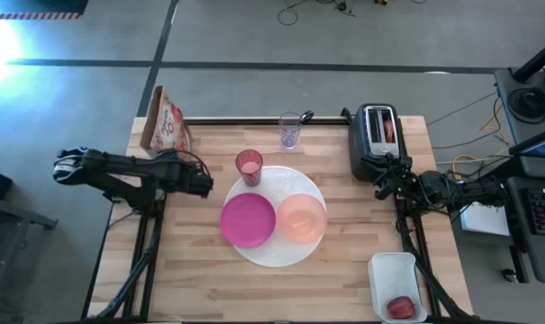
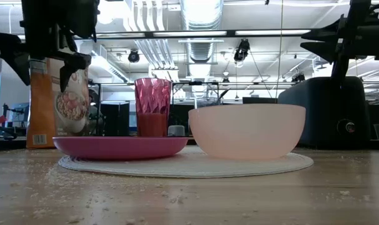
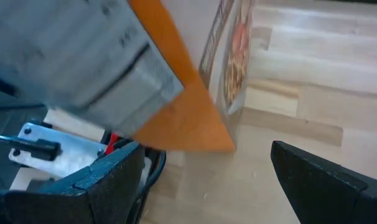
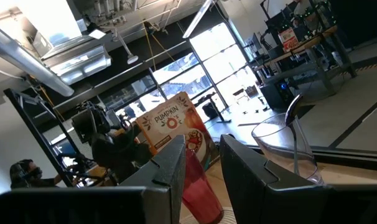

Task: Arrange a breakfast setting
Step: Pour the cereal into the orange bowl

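**Cereal box within reach, setting half built, two arms close to fragile things**

The large white plate (image 1: 274, 250) lies at the middle of the table with the magenta plate (image 1: 247, 220) and the peach bowl (image 1: 302, 218) side by side on it. The pink tumbler (image 1: 249, 166) stands at the plate's far edge, and the clear cup (image 1: 290, 130) stands farther back, apart from the plate, with a spoon handle (image 1: 306, 116) leaning out of it. A small red fruit (image 1: 400, 308) sits in the white tub (image 1: 385, 270) at the near right corner, well away from the setting. No bread is plainly visible.

The left gripper (image 1: 203, 184) hangs above the table with its fingers spread wide and empty, between the cereal box (image 1: 165, 121) and the tumbler. The right gripper (image 1: 383, 185) hovers near the toaster (image 1: 372, 137); its fingers (image 4: 170, 163) stand narrowly apart with nothing seen between them.

The risks seem mostly ones of crowding. If the left arm swings toward the plate it could clip the tumbler, which is tall and light and would likely tip onto the dishes. If it turns toward the box instead, a glancing contact could topple the box, since it stands upright on a narrow base. The right arm, raised near the toaster's top, could snag it when turning toward the tub.
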`<state>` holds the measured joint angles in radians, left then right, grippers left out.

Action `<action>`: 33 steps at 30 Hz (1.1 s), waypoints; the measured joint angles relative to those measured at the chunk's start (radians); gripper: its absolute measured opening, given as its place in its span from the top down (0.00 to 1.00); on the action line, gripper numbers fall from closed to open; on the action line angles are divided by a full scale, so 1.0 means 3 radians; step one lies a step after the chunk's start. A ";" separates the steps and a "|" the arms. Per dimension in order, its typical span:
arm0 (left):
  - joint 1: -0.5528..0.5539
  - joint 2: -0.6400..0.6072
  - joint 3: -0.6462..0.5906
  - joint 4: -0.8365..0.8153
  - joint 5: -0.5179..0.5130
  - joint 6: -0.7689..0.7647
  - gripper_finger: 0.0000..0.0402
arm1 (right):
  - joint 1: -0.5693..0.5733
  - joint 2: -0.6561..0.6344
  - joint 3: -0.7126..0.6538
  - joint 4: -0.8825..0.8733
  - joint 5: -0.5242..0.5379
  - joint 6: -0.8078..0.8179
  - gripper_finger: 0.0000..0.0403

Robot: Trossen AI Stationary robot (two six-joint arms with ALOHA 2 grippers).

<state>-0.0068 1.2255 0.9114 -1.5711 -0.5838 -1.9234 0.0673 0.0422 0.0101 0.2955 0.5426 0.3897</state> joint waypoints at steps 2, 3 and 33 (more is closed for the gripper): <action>0.0071 0.0000 0.0002 0.0000 -0.0085 0.0052 0.17 | 0.0000 0.0000 -0.0001 0.0000 0.0000 0.0000 0.77; 0.0100 0.0000 0.0002 0.0001 -0.0164 0.0086 0.17 | 0.0000 0.0000 0.0000 0.0000 0.0000 0.0000 0.77; 0.0106 0.0513 -0.0737 0.0614 -0.2099 -0.0394 0.22 | -0.0001 0.0000 -0.0001 0.0001 0.0000 -0.0001 0.77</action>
<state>0.0250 1.3793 0.6904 -1.3870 -1.2137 -2.0416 0.0669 0.0422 0.0099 0.2956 0.5426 0.3895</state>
